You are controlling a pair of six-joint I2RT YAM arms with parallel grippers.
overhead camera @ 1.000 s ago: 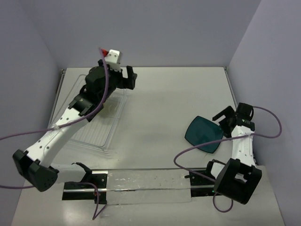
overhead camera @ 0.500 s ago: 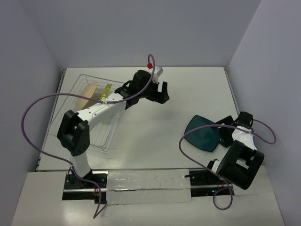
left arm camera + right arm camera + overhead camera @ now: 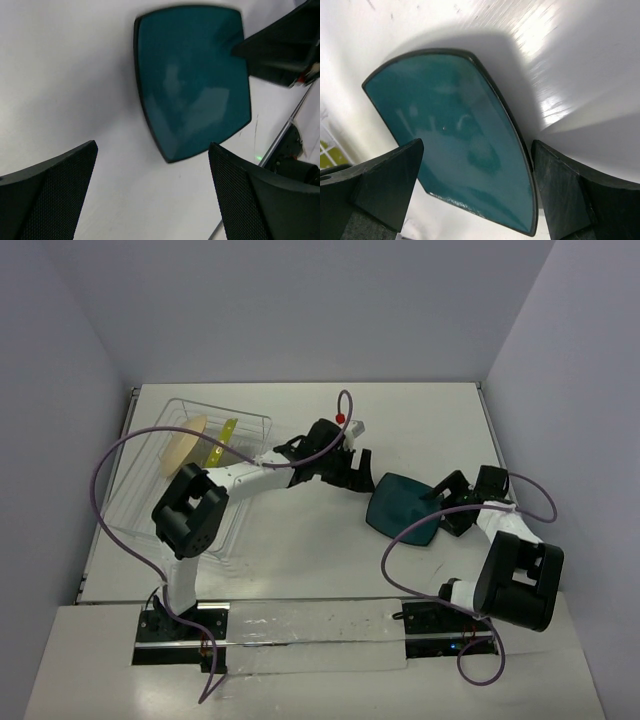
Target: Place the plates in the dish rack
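The dark teal plate (image 3: 404,505) lies on the table right of centre; it also shows in the left wrist view (image 3: 192,85) and the right wrist view (image 3: 455,130). My left gripper (image 3: 356,470) is open and empty just left of the plate's edge, its fingers (image 3: 50,195) wide apart. My right gripper (image 3: 450,505) is open at the plate's right edge, and the plate spans the gap between its fingers (image 3: 385,185). The cream plate (image 3: 183,445) and the yellow-green plate (image 3: 222,440) stand upright in the dish rack (image 3: 150,525) at the left.
Purple cables loop from both arms over the table (image 3: 300,560). Part of the right gripper shows at the top right of the left wrist view. The table's right edge (image 3: 495,440) and the side walls are close by.
My left arm has swung right from over the rack to the teal plate. My right gripper has moved left, and the teal plate has shifted left toward the centre with it.
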